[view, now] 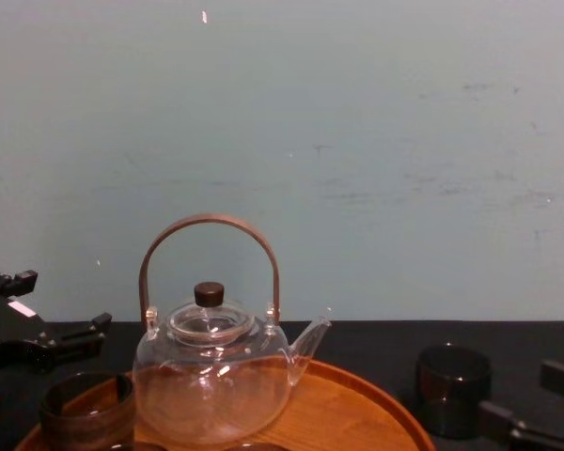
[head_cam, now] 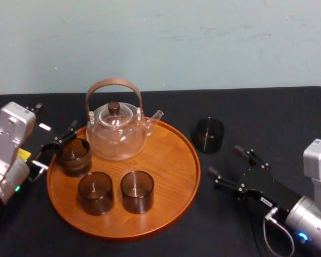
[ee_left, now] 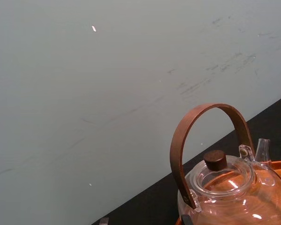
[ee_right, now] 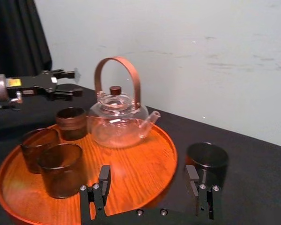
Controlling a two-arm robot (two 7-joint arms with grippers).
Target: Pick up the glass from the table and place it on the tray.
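Silver-grey arms (head_cam: 10,134), black right pincer (head_cam: 224,161), seemingly a yellow label (head_cam: 23,155)

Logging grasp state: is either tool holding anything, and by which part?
Nothing is held. Left tool is open beside the leftmost glass; right tool is open, short of the lone dark glass.
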